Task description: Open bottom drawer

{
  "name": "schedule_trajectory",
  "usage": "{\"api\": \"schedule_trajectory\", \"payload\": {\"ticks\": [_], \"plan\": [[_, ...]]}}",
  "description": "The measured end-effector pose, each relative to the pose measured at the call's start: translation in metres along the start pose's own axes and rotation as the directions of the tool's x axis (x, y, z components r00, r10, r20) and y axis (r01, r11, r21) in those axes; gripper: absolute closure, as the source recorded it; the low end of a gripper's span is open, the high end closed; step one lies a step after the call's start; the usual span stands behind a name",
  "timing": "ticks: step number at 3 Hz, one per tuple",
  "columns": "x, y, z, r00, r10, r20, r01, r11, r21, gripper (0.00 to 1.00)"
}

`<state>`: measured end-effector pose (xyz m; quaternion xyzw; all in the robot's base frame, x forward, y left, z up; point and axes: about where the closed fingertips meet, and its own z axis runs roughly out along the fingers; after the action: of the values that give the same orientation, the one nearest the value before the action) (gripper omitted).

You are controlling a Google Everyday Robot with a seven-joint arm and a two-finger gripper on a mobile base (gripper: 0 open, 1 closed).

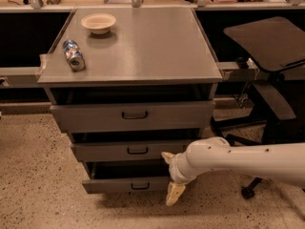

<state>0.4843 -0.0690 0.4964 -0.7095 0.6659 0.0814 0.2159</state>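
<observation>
The bottom drawer (125, 185) is the lowest of three grey drawers in the metal cabinet. Its front stands a little way out, with a dark gap above it, and has a small dark loop handle (140, 186) at its centre. My gripper (171, 176) is at the right end of this drawer's front, to the right of the handle. Its two cream fingers are spread open, one (167, 156) up by the middle drawer (128, 151) and one (174, 194) below the bottom drawer's front. It holds nothing. My white arm (238, 160) comes in from the right.
The top drawer (133, 115) is the widest. On the cabinet top (152, 46) lie a bowl (98, 22) and a can on its side (74, 55). An office chair (271, 51) stands at the right, its wheel (247, 192) near my arm. The floor is speckled.
</observation>
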Motion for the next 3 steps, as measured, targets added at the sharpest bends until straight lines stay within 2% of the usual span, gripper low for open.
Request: {"api": "schedule_trajectory", "payload": {"ticks": [1,2,3], "plan": [[0.027,0.017,0.062,0.998,0.015,-0.064,-0.020,0.9963,-0.083,0.00],[0.030,0.017,0.068,0.998,0.019,-0.067,-0.025,0.9961,-0.085,0.00],[0.061,0.022,0.115,0.997,0.012,-0.070,-0.017,0.9974,-0.070,0.00]]}}
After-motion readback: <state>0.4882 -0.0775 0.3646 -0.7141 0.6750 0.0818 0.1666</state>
